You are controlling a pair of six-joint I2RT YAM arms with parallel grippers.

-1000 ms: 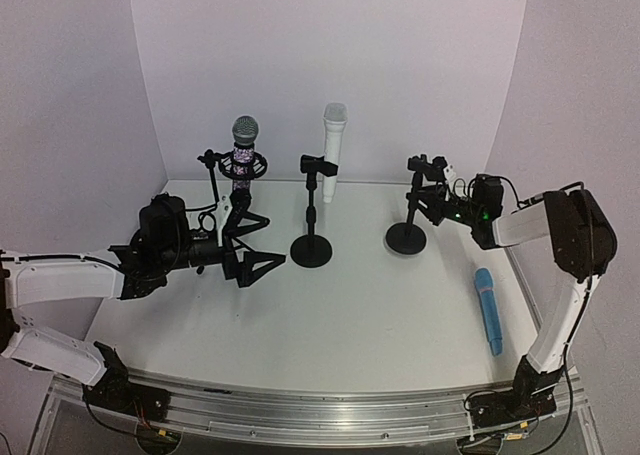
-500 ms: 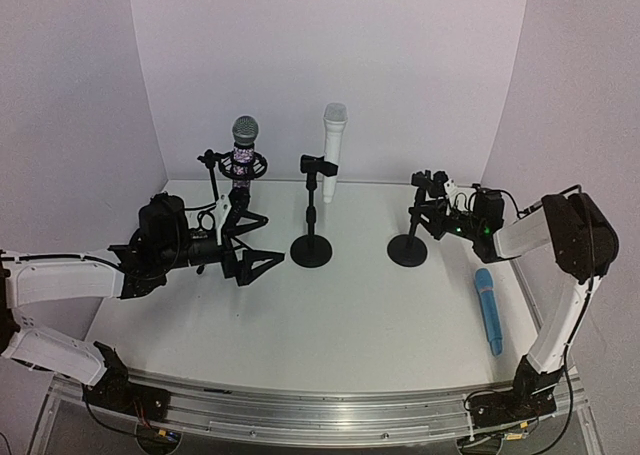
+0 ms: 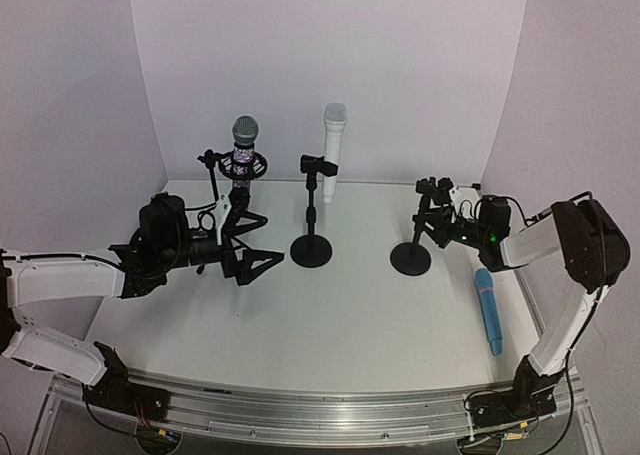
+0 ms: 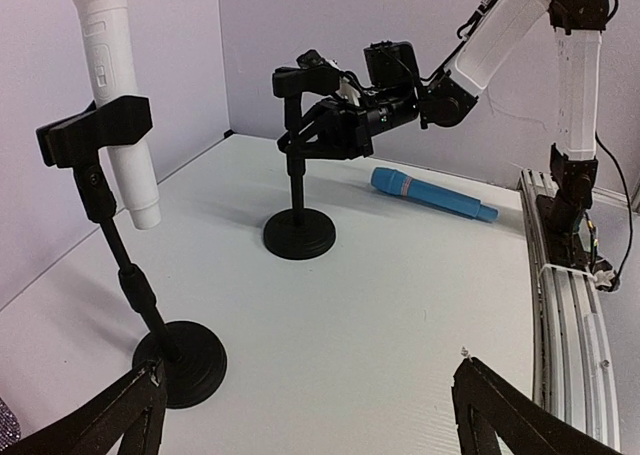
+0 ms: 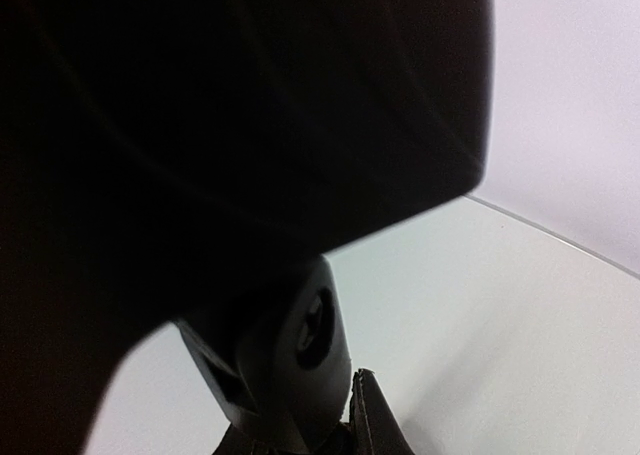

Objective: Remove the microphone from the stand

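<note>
Blue microphone [image 3: 488,310] seen lying flat on counter [image 3: 330,320], near right, apart from right stand [image 3: 410,258]. Right tool [image 3: 437,215] set against that stand's clip; opening cannot be told. White microphone [image 3: 332,150] held upright in middle stand [image 3: 311,247]. Left tool [image 3: 258,241] spread wide, nothing held.

Right wrist gives us almost nothing: a blurred black stand clip [image 5: 200,125] fills the frame just ahead of the jaws, one fingertip [image 5: 366,415] is cut off at the bottom edge, we can't read the right gripper [image 3: 438,215] spread, and the white microphone [image 4: 112,75] is out of view.
</note>
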